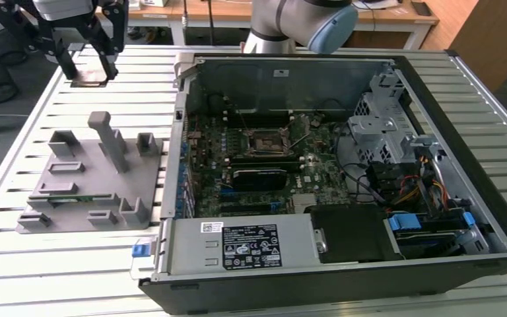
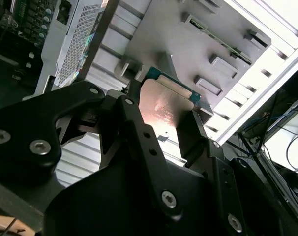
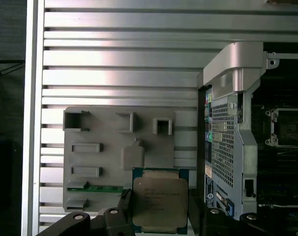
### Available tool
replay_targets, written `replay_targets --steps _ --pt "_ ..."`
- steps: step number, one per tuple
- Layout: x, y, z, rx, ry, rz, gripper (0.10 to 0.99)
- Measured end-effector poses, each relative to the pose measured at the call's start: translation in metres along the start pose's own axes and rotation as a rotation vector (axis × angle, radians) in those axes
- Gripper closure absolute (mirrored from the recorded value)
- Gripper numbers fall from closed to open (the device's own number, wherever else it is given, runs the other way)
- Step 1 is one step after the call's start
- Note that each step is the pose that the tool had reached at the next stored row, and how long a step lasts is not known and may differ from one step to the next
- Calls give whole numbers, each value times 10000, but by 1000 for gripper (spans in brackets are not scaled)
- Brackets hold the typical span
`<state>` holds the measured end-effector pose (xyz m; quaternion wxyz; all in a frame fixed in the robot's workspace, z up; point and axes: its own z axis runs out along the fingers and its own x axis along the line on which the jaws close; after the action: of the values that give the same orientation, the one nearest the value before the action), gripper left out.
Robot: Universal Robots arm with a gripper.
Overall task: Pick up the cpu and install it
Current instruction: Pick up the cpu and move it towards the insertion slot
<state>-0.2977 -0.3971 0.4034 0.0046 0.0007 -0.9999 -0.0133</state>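
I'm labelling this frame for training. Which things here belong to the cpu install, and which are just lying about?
Belongs to the job:
gripper, shut on the cpu
motherboard socket in the open computer case

Just lying about:
grey fixture block
green memory stick in it
power supply
drive cage

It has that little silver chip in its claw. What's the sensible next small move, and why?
Probably carry it toward the exterior view's right, over the open computer case. The gripper is shut on the cpu, held above the slatted table near the grey fixture, while the square socket sits on the board inside the case.
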Motion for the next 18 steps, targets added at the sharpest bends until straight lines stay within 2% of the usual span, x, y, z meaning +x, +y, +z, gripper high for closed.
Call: replay_targets --steps 8,18 --pt "-242 15 -1 -45 0 -10 545" --pt "-502 70 2 -48 1 -34 545"
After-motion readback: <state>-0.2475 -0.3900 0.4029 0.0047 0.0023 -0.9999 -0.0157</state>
